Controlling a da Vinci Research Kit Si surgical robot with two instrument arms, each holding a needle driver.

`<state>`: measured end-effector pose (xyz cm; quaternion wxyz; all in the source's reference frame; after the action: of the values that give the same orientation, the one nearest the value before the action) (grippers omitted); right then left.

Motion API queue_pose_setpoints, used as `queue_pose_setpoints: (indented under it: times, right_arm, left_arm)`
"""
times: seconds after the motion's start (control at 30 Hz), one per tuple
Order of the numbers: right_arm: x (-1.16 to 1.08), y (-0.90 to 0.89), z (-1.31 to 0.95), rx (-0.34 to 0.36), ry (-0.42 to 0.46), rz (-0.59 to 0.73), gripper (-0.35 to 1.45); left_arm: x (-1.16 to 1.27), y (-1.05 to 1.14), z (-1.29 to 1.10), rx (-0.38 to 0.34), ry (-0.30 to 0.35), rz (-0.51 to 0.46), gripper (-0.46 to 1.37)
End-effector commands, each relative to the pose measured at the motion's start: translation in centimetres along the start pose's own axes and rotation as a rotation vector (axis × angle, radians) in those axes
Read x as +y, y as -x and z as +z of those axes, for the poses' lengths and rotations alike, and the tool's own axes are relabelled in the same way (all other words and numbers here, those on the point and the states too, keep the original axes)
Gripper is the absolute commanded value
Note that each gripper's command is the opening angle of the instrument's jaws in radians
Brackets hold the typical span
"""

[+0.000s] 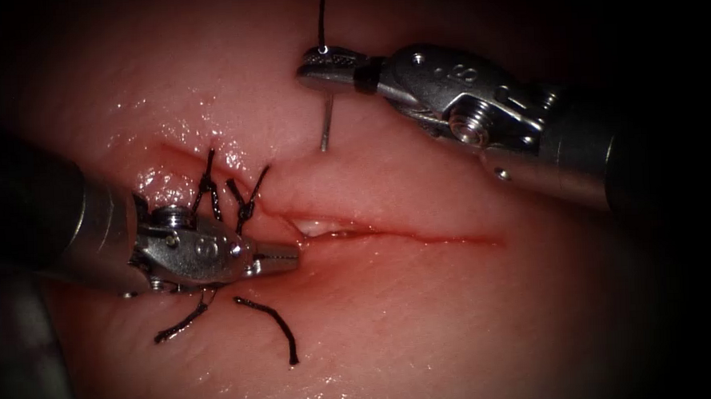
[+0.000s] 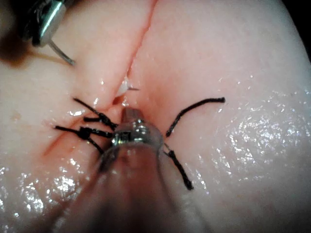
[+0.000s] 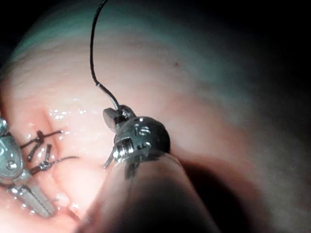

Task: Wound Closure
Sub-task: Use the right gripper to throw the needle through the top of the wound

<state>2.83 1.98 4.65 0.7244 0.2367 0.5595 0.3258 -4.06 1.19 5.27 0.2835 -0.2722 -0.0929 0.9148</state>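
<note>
While the right tool (image 1: pixel 318 69) gripped the needle (image 1: pixel 327 129) (tip through the tissue (image 1: pixel 425 316)), thread (image 1: pixel 323 17) trailed upward. We logged the left tool (image 1: pixel 282 257) clenched, holding nothing, at the cut (image 1: pixel 421 237).

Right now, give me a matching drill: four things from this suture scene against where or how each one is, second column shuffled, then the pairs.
1. curved steel needle
2. right arm's tool
3. left arm's tool
4. cut black thread ends

a. lying loose on the tissue, below the cut
b. driven through the tissue above the cut, tip out in the open gap
c. shut on the needle near its thread end
d. shut, empty, at the cut's open edge

1-b, 2-c, 3-d, 4-a
</note>
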Motion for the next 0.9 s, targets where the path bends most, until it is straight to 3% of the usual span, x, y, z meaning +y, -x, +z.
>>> queue_pose_setpoints:
  times: [0.03,0.23,0.6,0.8,0.9]
  right_arm:
    - [-0.01,0.00,0.01,0.001,-0.008,0.011,-0.35]
    - [-0.03,0.05,0.03,-0.001,-0.040,0.149,-0.35]
    - [-0.12,0.34,0.09,-0.054,-0.038,0.499,-0.35]
    - [-0.13,0.46,0.11,-0.074,-0.109,0.689,-0.35]
    - [-0.19,0.51,0.12,-0.085,-0.148,0.716,-0.35]
  left_arm:
    - [0.00,0.00,0.00,0.000,0.005,0.000,-0.35]
    - [0.00,0.01,0.00,0.000,0.006,0.000,-0.35]
    - [0.00,-0.01,0.00,0.003,0.005,-0.001,-0.35]
    - [0.00,-0.01,0.00,0.005,0.004,-0.001,-0.35]
    - [0.00,-0.01,0.00,0.005,0.004,-0.001,-0.35]
